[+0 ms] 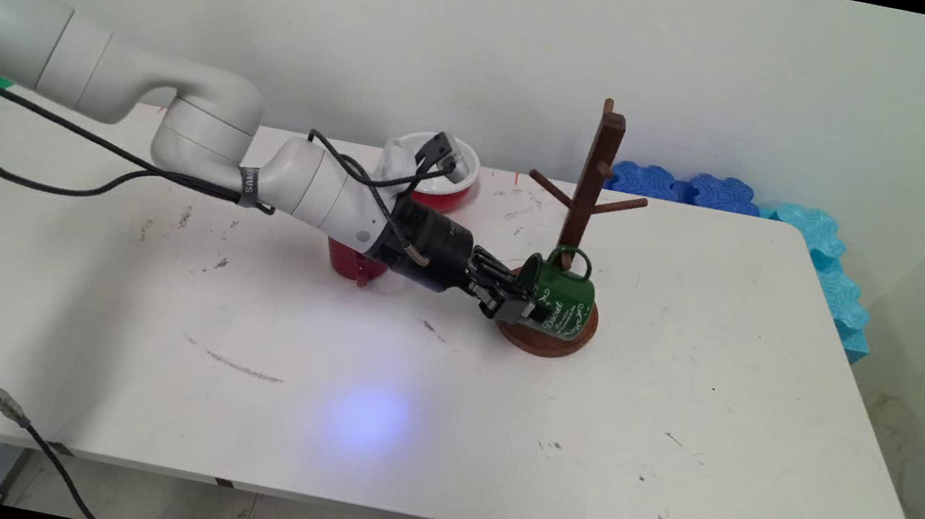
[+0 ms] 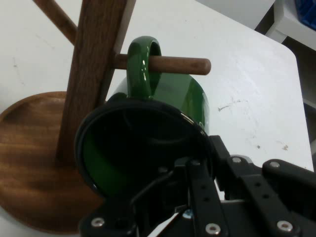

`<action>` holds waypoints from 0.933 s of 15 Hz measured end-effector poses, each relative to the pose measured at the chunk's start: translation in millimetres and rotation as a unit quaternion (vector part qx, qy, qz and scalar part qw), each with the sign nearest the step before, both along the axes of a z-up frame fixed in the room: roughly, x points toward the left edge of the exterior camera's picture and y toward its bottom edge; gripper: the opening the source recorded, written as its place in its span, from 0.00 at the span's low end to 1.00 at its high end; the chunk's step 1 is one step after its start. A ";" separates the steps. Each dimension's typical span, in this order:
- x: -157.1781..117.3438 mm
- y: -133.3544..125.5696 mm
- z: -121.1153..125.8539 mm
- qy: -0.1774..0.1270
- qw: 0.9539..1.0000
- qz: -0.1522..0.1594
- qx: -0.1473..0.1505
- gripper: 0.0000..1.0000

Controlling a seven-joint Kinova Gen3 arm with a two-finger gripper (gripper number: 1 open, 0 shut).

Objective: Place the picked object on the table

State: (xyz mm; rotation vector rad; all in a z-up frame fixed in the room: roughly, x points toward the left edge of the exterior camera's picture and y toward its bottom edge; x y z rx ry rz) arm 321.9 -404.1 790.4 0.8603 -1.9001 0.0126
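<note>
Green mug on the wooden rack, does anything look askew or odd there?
Yes. The green mug hangs tilted on its side, its handle looped over a low peg of the mug tree, while the end effector grips its rim. The table shows scuffs; nothing spilled.

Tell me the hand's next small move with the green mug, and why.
Probably open and back straight off. The mug's handle is already looped over a peg of the rack, while the hand grips the rim, one finger inside.
</note>
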 end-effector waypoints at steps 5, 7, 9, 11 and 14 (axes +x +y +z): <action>-1.0 -1.0 2.9 -0.003 1.000 -0.005 -0.008 0.00; -1.7 -1.0 4.3 -0.004 1.000 -0.008 -0.011 0.00; -2.2 -0.7 5.9 -0.005 1.000 -0.011 -0.014 0.00; -2.6 0.2 8.6 -0.007 1.000 -0.015 -0.017 0.00; -2.8 1.8 11.5 -0.009 1.000 -0.019 -0.020 0.00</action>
